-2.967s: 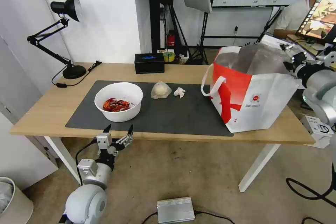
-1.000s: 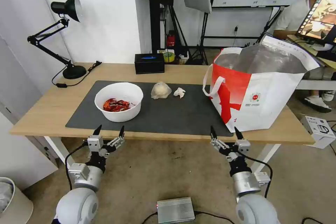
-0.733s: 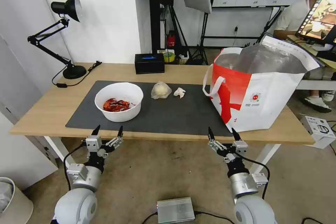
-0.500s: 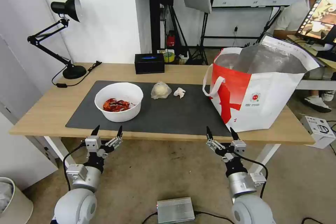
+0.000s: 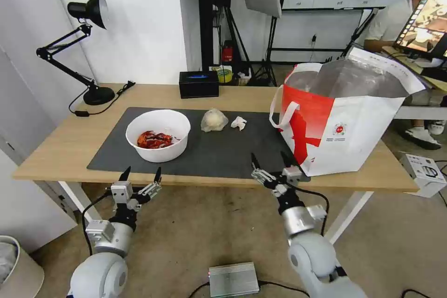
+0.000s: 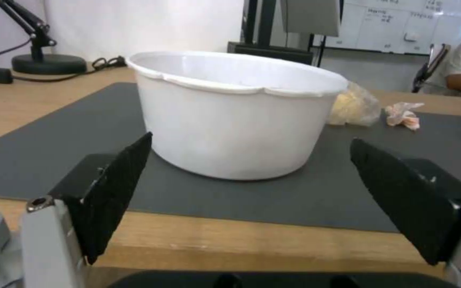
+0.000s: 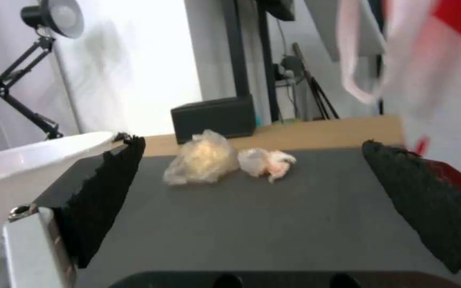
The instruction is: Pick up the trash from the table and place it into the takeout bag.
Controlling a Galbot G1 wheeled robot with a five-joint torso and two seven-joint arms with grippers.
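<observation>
Three bits of trash wait left of the takeout bag (image 5: 344, 118): bowl (image 5: 158, 135), wrapped lump (image 5: 213, 120), tissue (image 5: 239, 123). Right gripper (image 5: 271, 166) (fingers spread, empty) lines up; left gripper (image 5: 139, 180) gapes before the bowl.

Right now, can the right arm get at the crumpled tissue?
Probably yes. The right claw is open at the table's near edge, and bare mat lies between it and the tissue; the takeout bag stands off to the side.
</observation>
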